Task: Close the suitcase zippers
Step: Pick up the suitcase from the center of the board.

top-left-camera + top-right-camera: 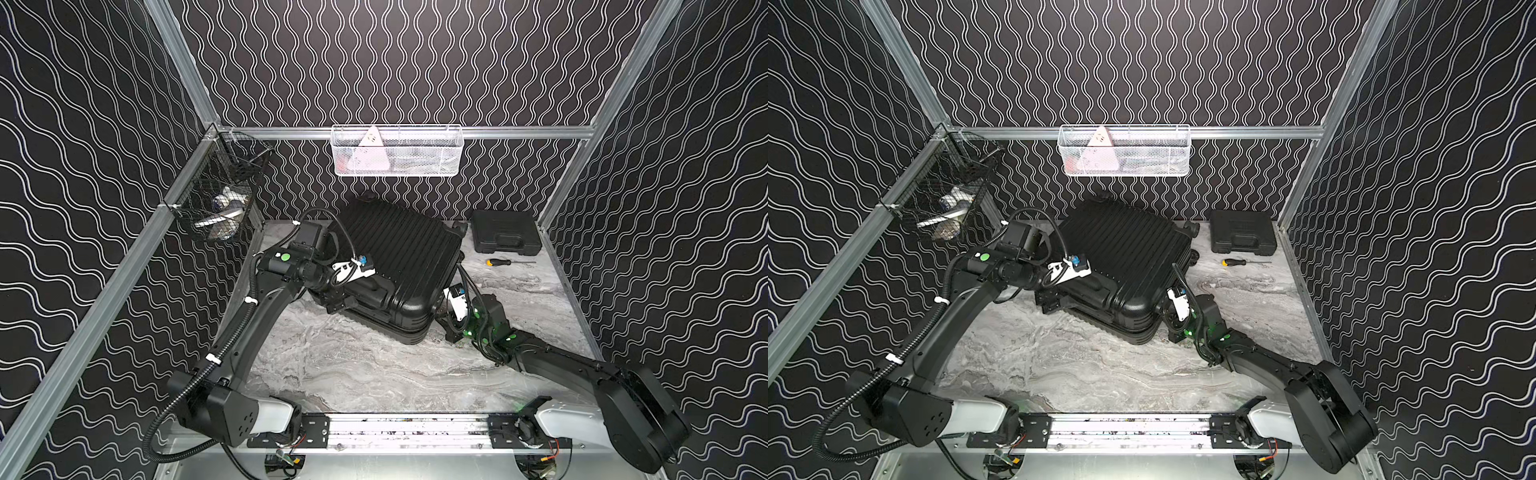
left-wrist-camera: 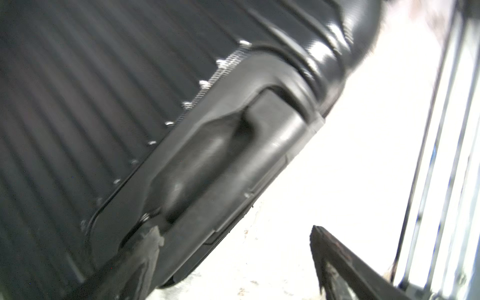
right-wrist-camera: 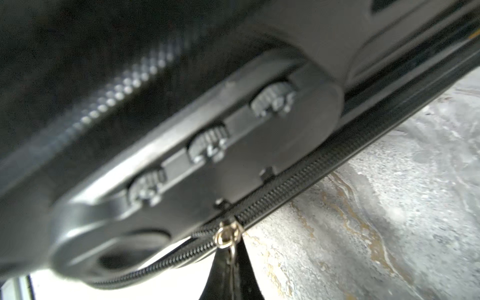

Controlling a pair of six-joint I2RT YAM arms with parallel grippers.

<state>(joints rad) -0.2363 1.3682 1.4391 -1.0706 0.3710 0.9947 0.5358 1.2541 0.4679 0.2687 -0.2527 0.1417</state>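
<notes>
No lettering, brand or number is legible in any view. Combination lock dials (image 3: 207, 145) on the suitcase (image 3: 78, 46): digits blurred, unreadable. White triangular card (image 1: 371, 143) (image 1: 1099, 143) in the white wire basket (image 1: 436, 168) (image 1: 1163, 168), at 12 o'clock in both top views: small marks, too small to read. Left arm, 9 o'clock: plain green dot sticker (image 1: 285, 256).
</notes>
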